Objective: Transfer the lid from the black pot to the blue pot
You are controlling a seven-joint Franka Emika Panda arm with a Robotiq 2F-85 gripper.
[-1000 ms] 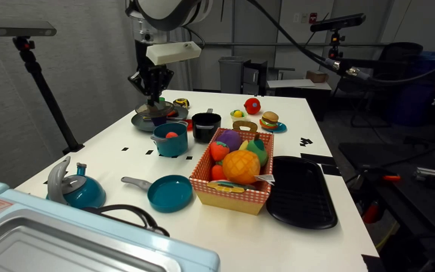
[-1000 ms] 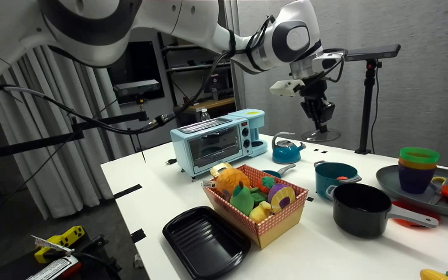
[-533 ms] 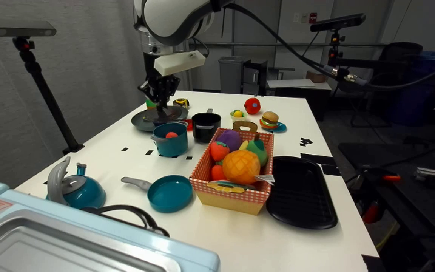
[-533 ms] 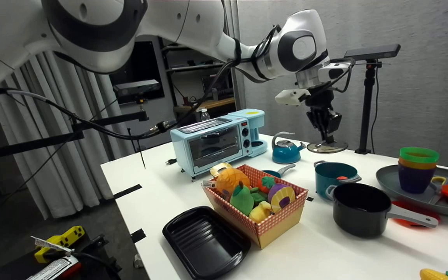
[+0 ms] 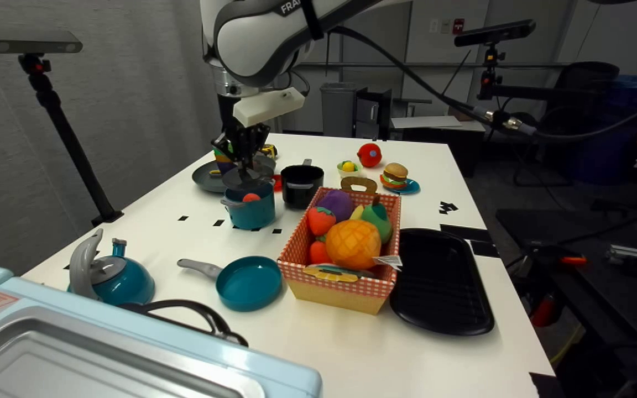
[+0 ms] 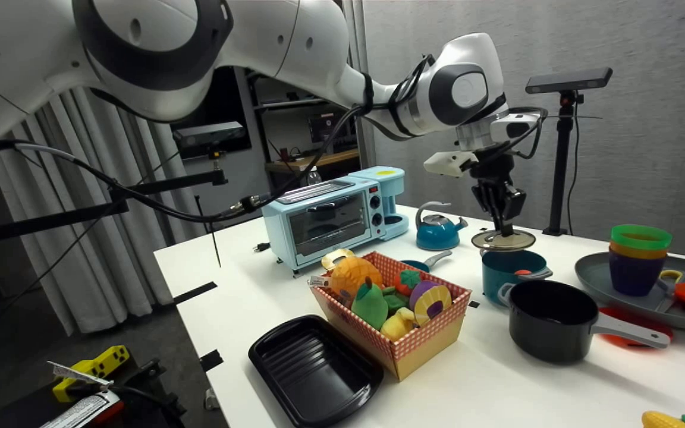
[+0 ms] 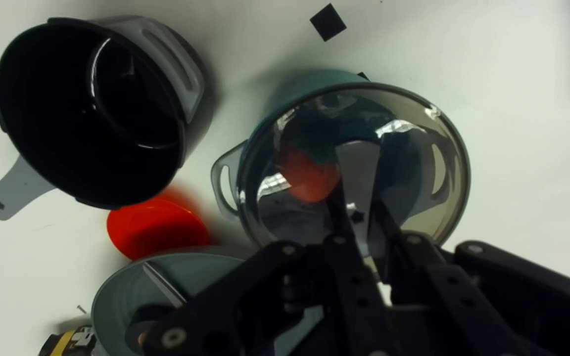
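Note:
The lid (image 6: 518, 240) is round clear glass with a dark rim and a grey handle. My gripper (image 6: 503, 228) is shut on that handle. In the wrist view the fingers (image 7: 358, 210) stand either side of the handle, and the lid (image 7: 413, 148) covers most of the blue pot (image 7: 327, 79). In both exterior views the lid (image 5: 231, 178) is just above the blue pot (image 5: 255, 214), over its far part; whether it touches the rim cannot be told. A pink-red ball is inside the blue pot (image 6: 494, 282). The black pot (image 5: 301, 193) stands uncovered beside it (image 6: 547, 333).
A checked basket (image 5: 340, 298) of toy food and a black tray (image 5: 440, 282) stand nearby. A grey plate (image 6: 592, 276) with stacked cups (image 6: 634, 276) lies beyond the pots. A red dish (image 7: 154, 230) lies by the black pot. A blue kettle (image 5: 125, 282) and frying pan (image 5: 249, 283) are near the toaster oven.
My gripper has come down with the lid, from well above the table to just over the blue pot. It has stayed shut on the handle. The pots have not moved.

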